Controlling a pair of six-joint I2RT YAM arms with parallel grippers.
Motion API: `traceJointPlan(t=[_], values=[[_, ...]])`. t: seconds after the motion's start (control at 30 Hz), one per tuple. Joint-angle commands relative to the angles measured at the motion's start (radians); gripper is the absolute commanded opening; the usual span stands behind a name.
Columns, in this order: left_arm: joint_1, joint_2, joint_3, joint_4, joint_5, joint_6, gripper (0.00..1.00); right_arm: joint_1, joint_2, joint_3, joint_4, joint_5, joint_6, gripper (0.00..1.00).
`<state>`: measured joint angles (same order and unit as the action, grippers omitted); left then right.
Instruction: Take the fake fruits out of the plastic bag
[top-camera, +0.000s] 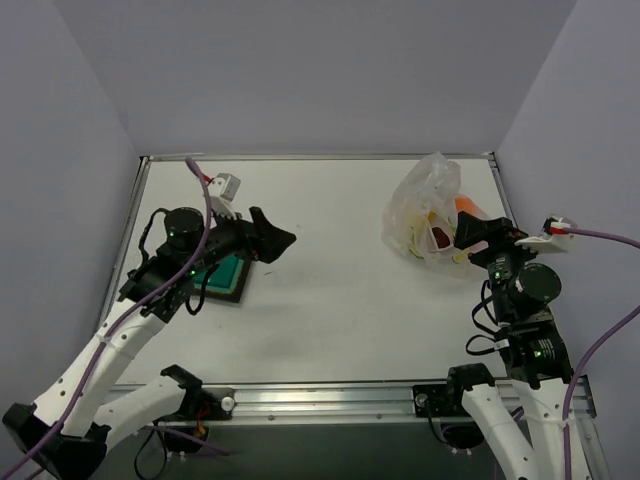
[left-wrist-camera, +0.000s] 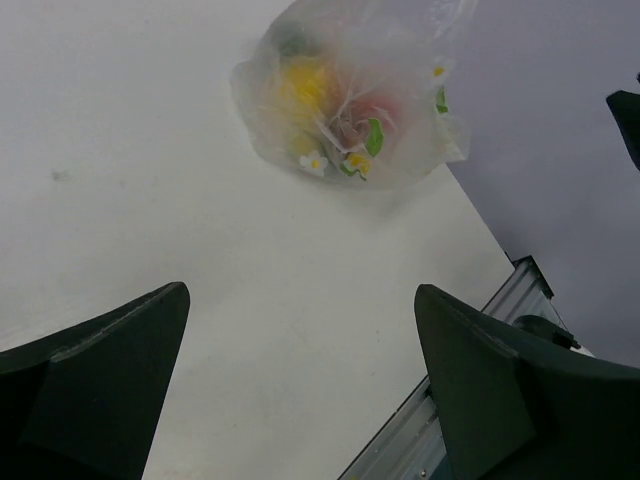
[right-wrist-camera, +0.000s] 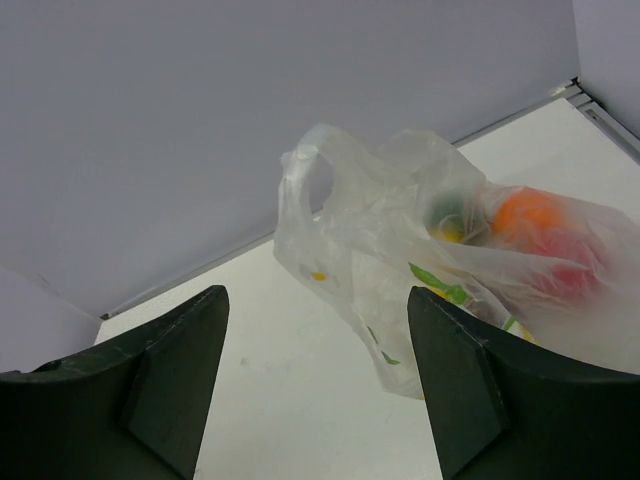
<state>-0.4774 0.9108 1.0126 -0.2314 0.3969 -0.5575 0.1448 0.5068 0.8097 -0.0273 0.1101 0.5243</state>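
Note:
The clear plastic bag (top-camera: 425, 205) with flower and leaf prints lies at the back right of the table, fruits bunched inside. A dark red fruit (top-camera: 440, 237) and an orange one (top-camera: 466, 205) show through the film. My right gripper (top-camera: 480, 232) is open and empty, held high above the table. In the right wrist view the bag (right-wrist-camera: 400, 230) fills the space ahead of the open gripper (right-wrist-camera: 317, 294), with orange (right-wrist-camera: 527, 212), red (right-wrist-camera: 565, 262) and green (right-wrist-camera: 447, 212) fruits inside. My left gripper (top-camera: 275, 240) is open and empty, far left of the bag (left-wrist-camera: 350, 95).
A dark square tray with a teal centre (top-camera: 222, 275) lies under the left arm. Bare white tabletop (top-camera: 330, 270) lies between the left gripper and the bag. The table's metal rail (top-camera: 330, 395) runs along the near edge; grey walls enclose the back and sides.

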Motion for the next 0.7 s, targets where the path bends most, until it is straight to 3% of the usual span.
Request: traceJointPlan(t=[0.0, 0.13, 0.33, 0.57, 0.67], values=[[-0.142, 0.060, 0.083, 0.067, -0.104, 0.021, 0.94, 0.002, 0.021, -0.001, -0.054, 0.063, -0.014, 0.68], [-0.256, 0.204, 0.142, 0.208, -0.153, 0.018, 0.94, 0.002, -0.004, -0.058, -0.063, 0.077, 0.023, 0.67], [-0.395, 0.453, 0.325, 0.254, -0.254, 0.082, 0.94, 0.004, 0.024, -0.136, -0.062, 0.083, 0.059, 0.66], [-0.446, 0.663, 0.523, 0.333, -0.238, 0.143, 0.94, 0.001, 0.068, -0.142, 0.007, 0.134, 0.045, 0.67], [-0.446, 0.767, 0.642, 0.288, -0.218, 0.169, 0.94, -0.001, 0.107, -0.145, 0.058, 0.148, 0.034, 0.66]])
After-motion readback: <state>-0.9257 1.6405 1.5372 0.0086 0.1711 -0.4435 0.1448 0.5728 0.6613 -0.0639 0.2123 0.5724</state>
